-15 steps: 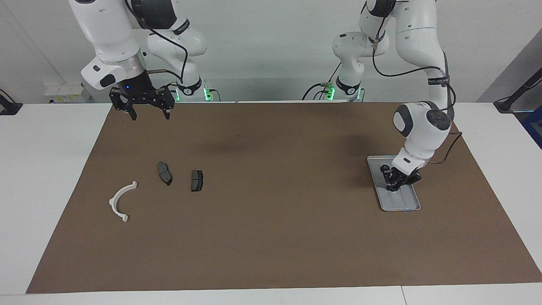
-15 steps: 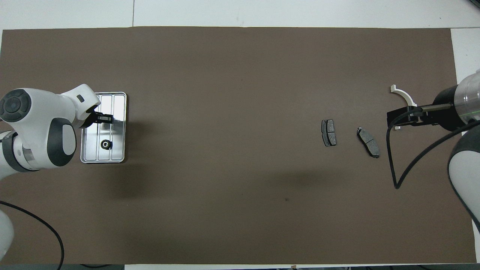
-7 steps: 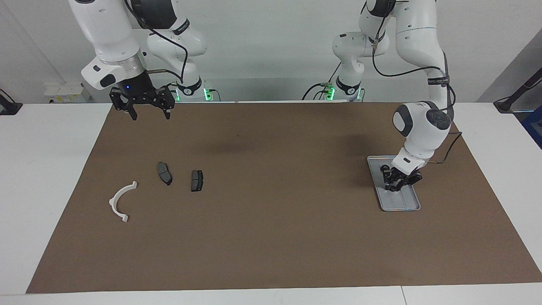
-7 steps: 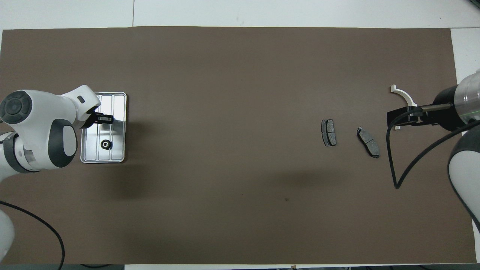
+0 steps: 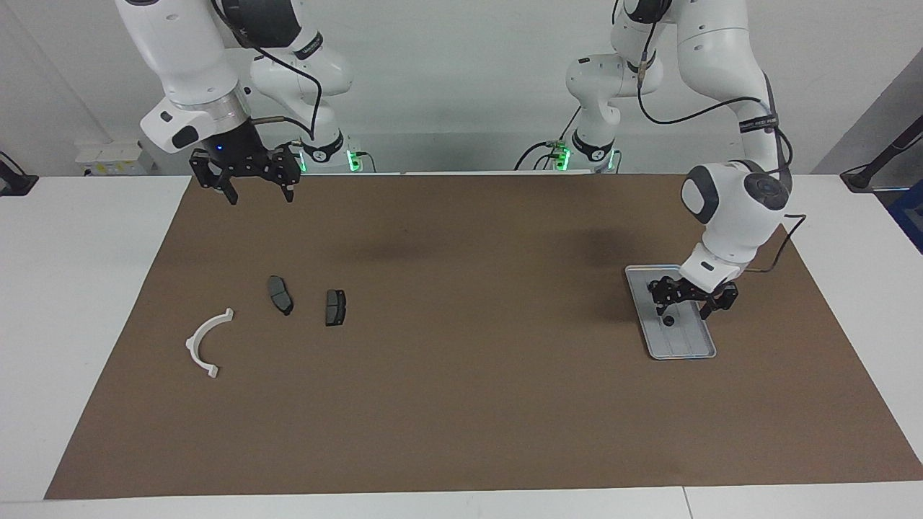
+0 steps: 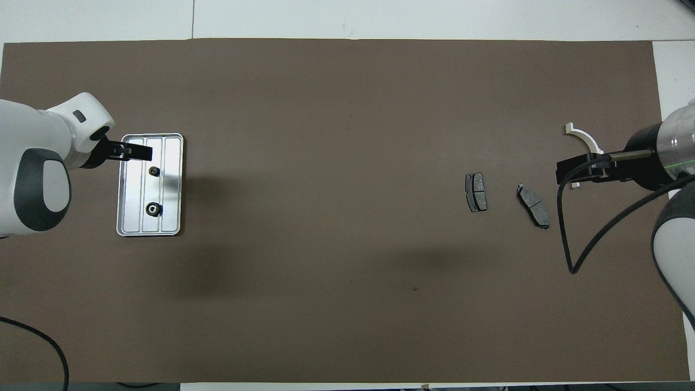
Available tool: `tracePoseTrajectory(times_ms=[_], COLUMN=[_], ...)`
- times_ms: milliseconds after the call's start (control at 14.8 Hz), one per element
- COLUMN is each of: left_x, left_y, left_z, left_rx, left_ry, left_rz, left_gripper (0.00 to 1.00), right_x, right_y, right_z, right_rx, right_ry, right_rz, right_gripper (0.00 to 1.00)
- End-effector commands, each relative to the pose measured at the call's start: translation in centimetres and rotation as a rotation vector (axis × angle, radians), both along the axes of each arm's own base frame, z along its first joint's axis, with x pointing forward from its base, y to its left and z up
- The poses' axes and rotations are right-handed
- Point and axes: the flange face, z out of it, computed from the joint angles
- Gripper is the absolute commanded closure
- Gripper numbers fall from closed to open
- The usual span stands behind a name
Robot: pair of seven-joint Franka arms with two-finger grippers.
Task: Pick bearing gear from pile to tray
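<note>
A: Where were the bearing gears (image 6: 154,171)?
B: 2 small black round pieces lay in the tray (image 6: 172,184), toward the left arm's end; the left gripper (image 5: 693,303) hung over it, jaws apart, holding nothing.
A: What remained?
B: 2 brake pads (image 5: 280,294) and 1 white bracket (image 5: 205,343); no round pieces, so probably finished; the right gripper (image 5: 258,189) waited open.
</note>
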Motion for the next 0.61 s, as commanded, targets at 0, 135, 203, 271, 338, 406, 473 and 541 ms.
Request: tracePoseTrajectory(times_ms=[0, 135, 203, 271, 338, 406, 473, 541], left_x=[-1.0, -0.9, -1.0, -1.3, -1.6, -2.0, -2.5, -3.2], left_y=[0.2, 0.5, 1.0, 1.6, 1.6, 1.5, 1.2, 1.1], left_z=[5.8, 10.4, 12.3, 14.0, 15.3, 16.8, 17.9, 19.0], left_rx=[-0.027, -0.027, -0.025, -0.025, -0.028, -0.033, -0.041, -0.05], left_ry=[-0.002, 0.025, 0.048, 0.06, 0.071, 0.065, 0.057, 0.048], left_rz=[0.09, 0.099, 0.104, 0.112, 0.122, 0.155, 0.194, 0.235], left_gripper=[0.0, 0.0, 0.0, 0.0, 0.0, 0.0, 0.0, 0.0], right_x=[-0.1, -0.2, -0.1, -0.1, -0.1, -0.1, -0.1, -0.1], right_y=[-0.5, -0.5, -0.6, -0.7, -1.0, -1.3, -1.4, -1.3], right_z=[0.4, 0.4, 0.4, 0.4, 0.5, 0.4, 0.4, 0.4], right_rx=[0.009, 0.007, 0.004, 0.003, 0.004, 0.004, 0.004, 0.004], right_ry=[-0.007, -0.008, -0.008, -0.009, -0.01, -0.008, -0.008, -0.01], right_rz=[0.005, 0.004, 0.004, 0.001, -0.003, -0.01, -0.011, -0.01], right_gripper=[0.0, 0.0, 0.0, 0.0, 0.0, 0.0, 0.0, 0.0])
